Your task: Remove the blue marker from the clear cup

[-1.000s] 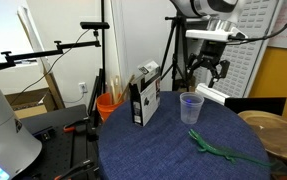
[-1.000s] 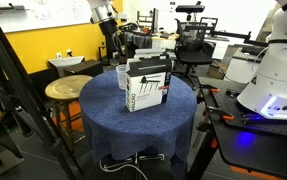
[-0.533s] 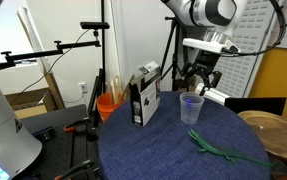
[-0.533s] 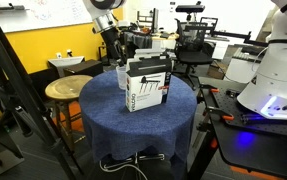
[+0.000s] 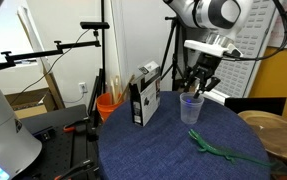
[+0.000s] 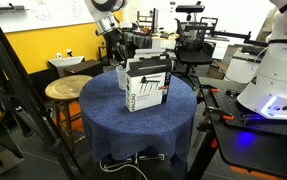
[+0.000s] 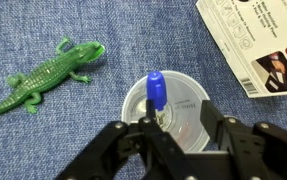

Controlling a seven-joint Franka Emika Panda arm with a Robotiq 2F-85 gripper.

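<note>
The blue marker [image 7: 155, 92] stands in the clear cup [image 7: 190, 88], leaning against the rim, its blue tip up toward the wrist camera. My gripper [image 7: 178, 122] hangs right over the cup's mouth. One finger [image 7: 146, 128] is against the marker and a gap separates the marker from the other finger [image 7: 209, 112], so the jaws stand partly closed and grip nothing. In an exterior view the gripper [image 5: 196, 88] hovers just above the cup [image 5: 190, 110] on the blue tablecloth. Seen from the opposite side, the gripper [image 6: 116, 52] is behind the carton.
A black-and-white carton [image 5: 143, 97] stands upright next to the cup. A green lizard toy [image 7: 48, 75] lies on the cloth close by. An orange bucket [image 5: 108, 105] sits beyond the table edge. A round wooden stool [image 6: 68, 90] stands beside the table.
The gripper has come down to the cup's mouth and its jaws have narrowed around the marker. The cup, carton and lizard have not moved.
</note>
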